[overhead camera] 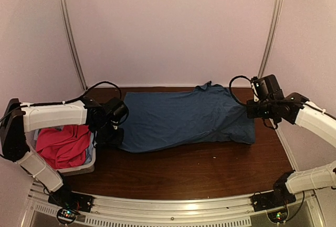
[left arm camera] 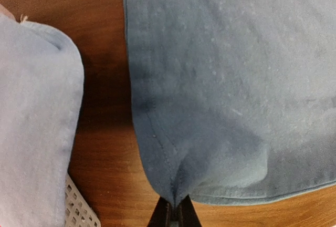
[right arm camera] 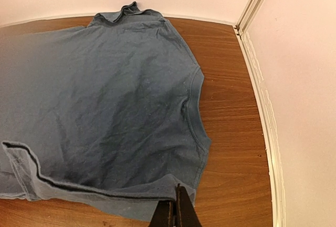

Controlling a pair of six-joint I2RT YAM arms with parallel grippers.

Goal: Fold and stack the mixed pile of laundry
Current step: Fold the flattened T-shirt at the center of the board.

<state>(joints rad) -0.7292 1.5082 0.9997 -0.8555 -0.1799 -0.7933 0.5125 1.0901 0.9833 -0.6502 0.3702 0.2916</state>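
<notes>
A dark blue T-shirt [overhead camera: 184, 116] lies spread flat across the middle of the wooden table, with a sleeve bunched at the far edge. My left gripper [left arm camera: 173, 206] is shut on the shirt's near left corner [left arm camera: 178, 185], by the basket. On the other side, my right gripper [right arm camera: 176, 193] is shut on the near edge just below the collar [right arm camera: 197, 106]. In the top view the left gripper [overhead camera: 115, 131] and the right gripper [overhead camera: 252, 112] sit at opposite ends of the shirt. A magenta-pink shirt [overhead camera: 60, 145] and a pale light-blue cloth [left arm camera: 37, 122] lie in the basket.
A white slotted plastic basket [overhead camera: 79, 168] stands at the table's left edge, close to my left gripper; its rim [left arm camera: 79, 208] shows in the left wrist view. Pale walls and a white rail [right arm camera: 262, 106] close the table's back and right side.
</notes>
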